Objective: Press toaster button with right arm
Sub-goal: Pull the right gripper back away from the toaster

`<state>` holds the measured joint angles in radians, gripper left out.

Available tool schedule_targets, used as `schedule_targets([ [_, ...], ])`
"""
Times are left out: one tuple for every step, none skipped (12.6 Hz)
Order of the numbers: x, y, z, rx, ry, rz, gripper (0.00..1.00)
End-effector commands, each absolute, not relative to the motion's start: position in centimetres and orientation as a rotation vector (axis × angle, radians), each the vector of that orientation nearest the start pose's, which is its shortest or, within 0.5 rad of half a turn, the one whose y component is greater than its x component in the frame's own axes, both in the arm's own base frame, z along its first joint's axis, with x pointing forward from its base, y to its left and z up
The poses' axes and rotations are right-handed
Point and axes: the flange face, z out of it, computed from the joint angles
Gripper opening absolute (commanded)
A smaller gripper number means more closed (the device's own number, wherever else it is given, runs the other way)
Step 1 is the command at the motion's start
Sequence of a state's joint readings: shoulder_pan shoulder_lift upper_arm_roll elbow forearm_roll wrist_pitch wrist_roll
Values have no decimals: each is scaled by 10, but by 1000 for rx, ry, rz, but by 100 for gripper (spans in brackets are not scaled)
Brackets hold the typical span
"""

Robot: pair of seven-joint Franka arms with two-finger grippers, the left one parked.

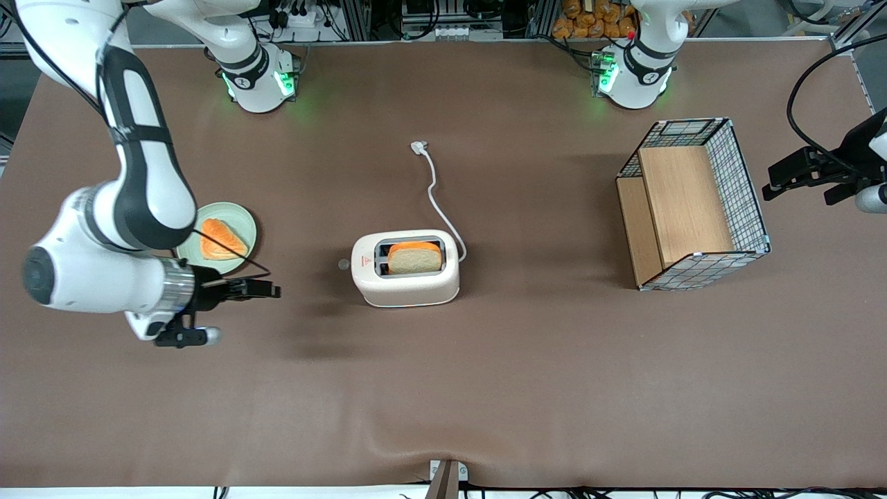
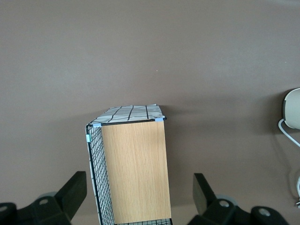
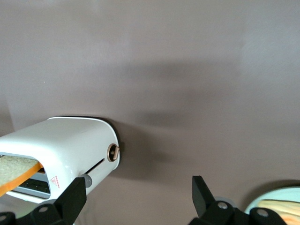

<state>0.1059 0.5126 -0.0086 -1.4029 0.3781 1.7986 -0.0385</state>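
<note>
At frame left, the gripper [image 1: 267,289] hangs with fingers apart, well short of the toaster button [image 1: 343,264] on the centre toaster [image 1: 406,269].

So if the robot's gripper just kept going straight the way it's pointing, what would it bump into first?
Hard to say. The gripper is over bare table beside the end face where the toaster button sticks out; its line looks slightly nearer the front camera than the button, so what it would meet first, or whether it would hit the button itself, is uncertain.

Even overhead light, soft shadows, sharp.
</note>
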Motion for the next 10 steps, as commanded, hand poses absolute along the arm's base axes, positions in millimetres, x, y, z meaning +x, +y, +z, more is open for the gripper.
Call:
schedule_targets([
  [700, 57, 448, -2786, -48, 148, 100],
  [699, 45, 472, -2782, -68, 146, 100],
  [697, 39, 498, -2822, -91, 133, 100],
  [696, 31, 528, -2912, -120, 63, 100],
  [693, 28, 547, -2952, -129, 17, 100],
  [683, 25, 575, -2949, -128, -31, 100],
  [669, 22, 595, -2950, -110, -18, 100],
  [656, 27, 611, -2968, -80, 0, 100],
  [642, 33, 627, -2985, 19, 24, 100],
  [627, 33, 645, -2996, 103, 42, 100],
])
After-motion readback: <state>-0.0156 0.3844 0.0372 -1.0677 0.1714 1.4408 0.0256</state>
